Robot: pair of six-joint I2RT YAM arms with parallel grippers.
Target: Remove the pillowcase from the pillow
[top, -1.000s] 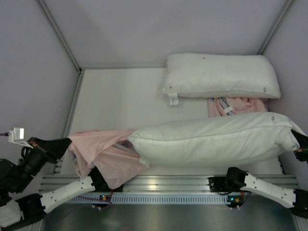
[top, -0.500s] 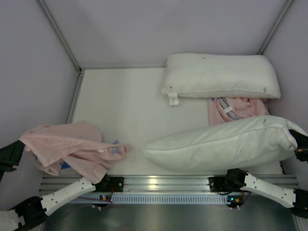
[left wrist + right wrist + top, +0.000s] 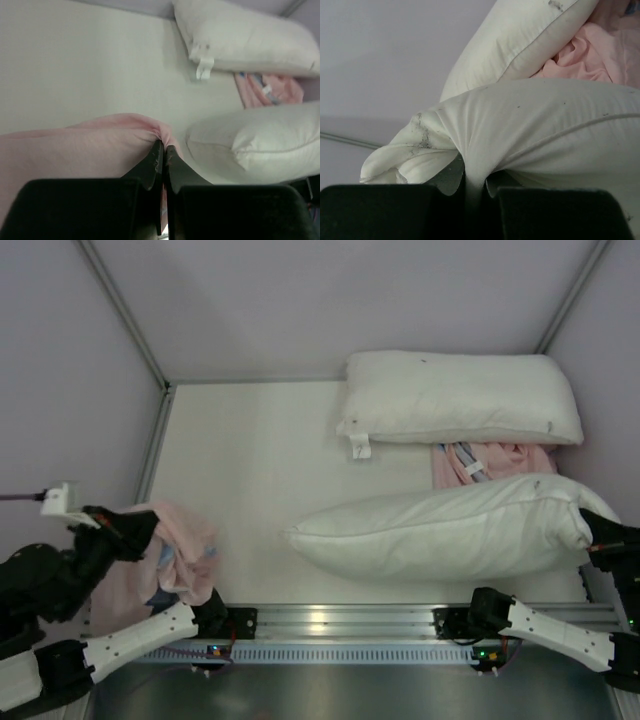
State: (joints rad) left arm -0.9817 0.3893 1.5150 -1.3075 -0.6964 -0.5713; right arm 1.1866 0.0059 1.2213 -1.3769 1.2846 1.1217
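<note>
Nearest, at the desk's front left corner, the left fingers are pressed tight together on a fold of the pillowcase. The left wrist view shows the two dark tips meeting with pink fabric gathered between them. The case hangs from that grip as a crumpled pink bundle with a little blue showing in its folds. It is fully off the pillow and well apart from it, with bare desk between.

At the front right, the right fingers are closed on the pillow's right end. From the right wrist, a pinch of white fabric is drawn down into the narrow gap between the fingers, and faint grey marks show on the bunched corner. The pillow is held up by that end over the near right half of the desk, uncovered, its left end pointing toward the middle.

Just beyond it, a rumpled pink cloth sits between this pillow and a second white pillow. That one lies at the far right by the back wall, a small white tag hanging at its near left corner.
</note>
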